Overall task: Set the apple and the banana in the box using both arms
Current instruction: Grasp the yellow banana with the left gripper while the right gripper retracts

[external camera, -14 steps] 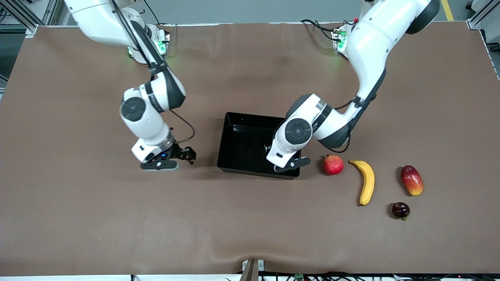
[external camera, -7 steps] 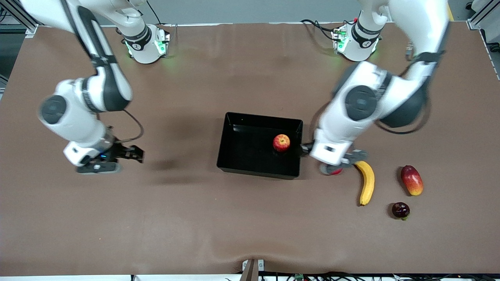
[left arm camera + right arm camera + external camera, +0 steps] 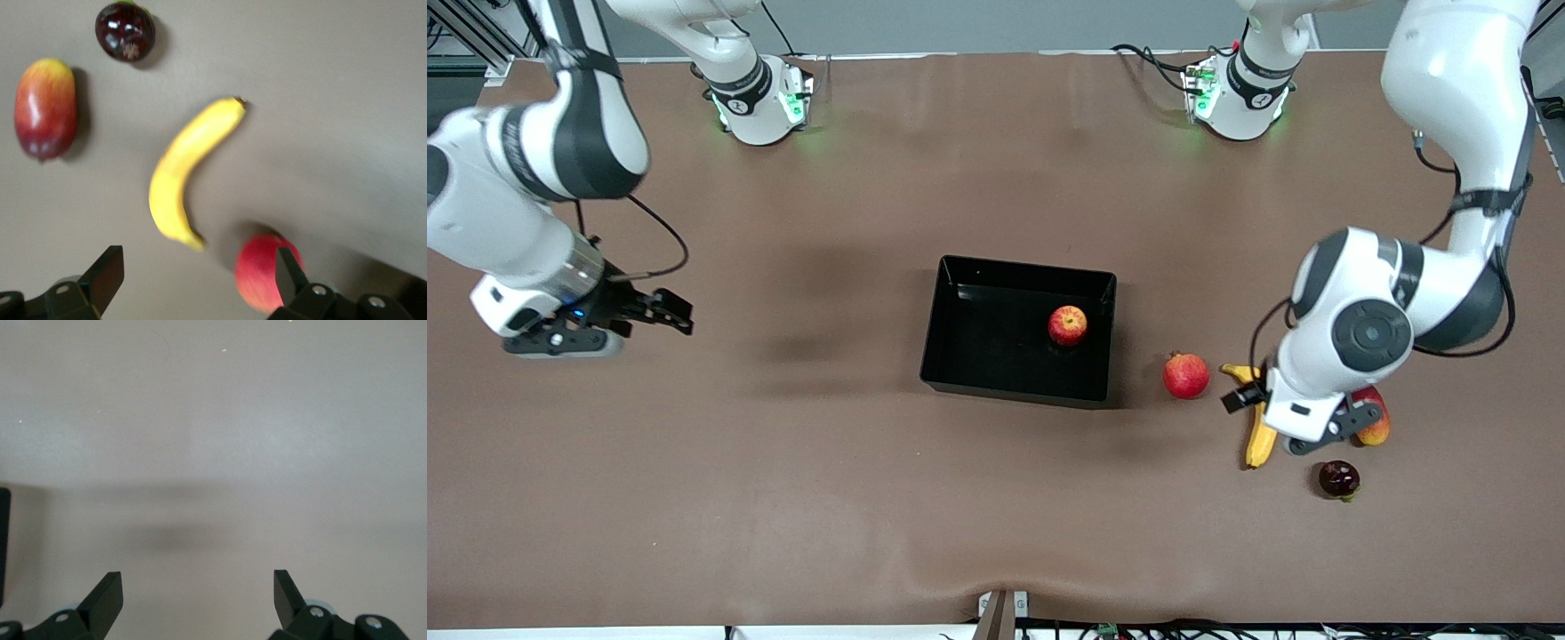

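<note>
The apple (image 3: 1067, 324) lies in the black box (image 3: 978, 342), near the wall toward the left arm's end. The banana (image 3: 1260, 443) lies on the table past that wall; it also shows in the left wrist view (image 3: 190, 173). My left gripper (image 3: 1240, 398) hangs open and empty over the banana's end farther from the front camera, partly hiding it. In its wrist view the left gripper (image 3: 197, 280) stands just off the banana's tip. My right gripper (image 3: 660, 311) is open and empty over bare table toward the right arm's end, as its wrist view (image 3: 198, 597) shows.
A pinkish-red round fruit (image 3: 1185, 375) sits between box and banana, close to one left finger (image 3: 287, 270). A red-yellow mango (image 3: 1376, 431) and a dark round fruit (image 3: 1339, 478) lie beside the banana toward the left arm's end.
The left gripper has moved from the box, leaving the apple in it, to over the banana. The right arm has swung away from the box toward its own end of the table.
</note>
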### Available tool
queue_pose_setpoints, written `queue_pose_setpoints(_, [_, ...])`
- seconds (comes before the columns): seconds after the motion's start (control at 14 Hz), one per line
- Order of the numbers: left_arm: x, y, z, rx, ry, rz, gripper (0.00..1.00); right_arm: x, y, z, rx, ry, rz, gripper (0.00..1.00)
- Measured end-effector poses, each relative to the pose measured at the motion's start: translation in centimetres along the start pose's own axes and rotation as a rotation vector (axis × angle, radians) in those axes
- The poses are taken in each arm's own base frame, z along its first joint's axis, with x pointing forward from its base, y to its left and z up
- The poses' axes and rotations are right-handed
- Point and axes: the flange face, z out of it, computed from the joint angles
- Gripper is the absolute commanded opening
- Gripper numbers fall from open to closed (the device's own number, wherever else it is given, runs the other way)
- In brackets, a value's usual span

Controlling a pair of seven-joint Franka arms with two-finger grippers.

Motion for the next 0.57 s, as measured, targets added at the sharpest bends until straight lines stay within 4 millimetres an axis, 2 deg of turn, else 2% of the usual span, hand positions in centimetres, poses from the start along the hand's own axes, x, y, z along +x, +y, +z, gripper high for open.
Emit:
queue_pose_setpoints(0.14, [1.5,-1.6,3.8,-0.015,-0.01,0.052,1.0,-0.2,0.7,-3.3,0.001,-0.044,0.007,1.0])
queue_pose_setpoints(0.29, [2.0,-2.3,6.9,-0.027,-0.018,0.104,0.85,-0.3,1.3,-7.1,0.0,-0.075,0.015,1.0])
queue_pose_setpoints(0.43, [2.2,-2.6,9.4,-0.017,-0.018,0.144,0.77,-0.7,2.1,-10.8,0.0,-0.099,0.03,1.0])
queue_pose_setpoints(0.57, [2.2,-3.2,11.4,-0.014,-0.039,0.173,0.63,-1.3,3.0,-13.4,0.001,-0.122,0.046,1.0])
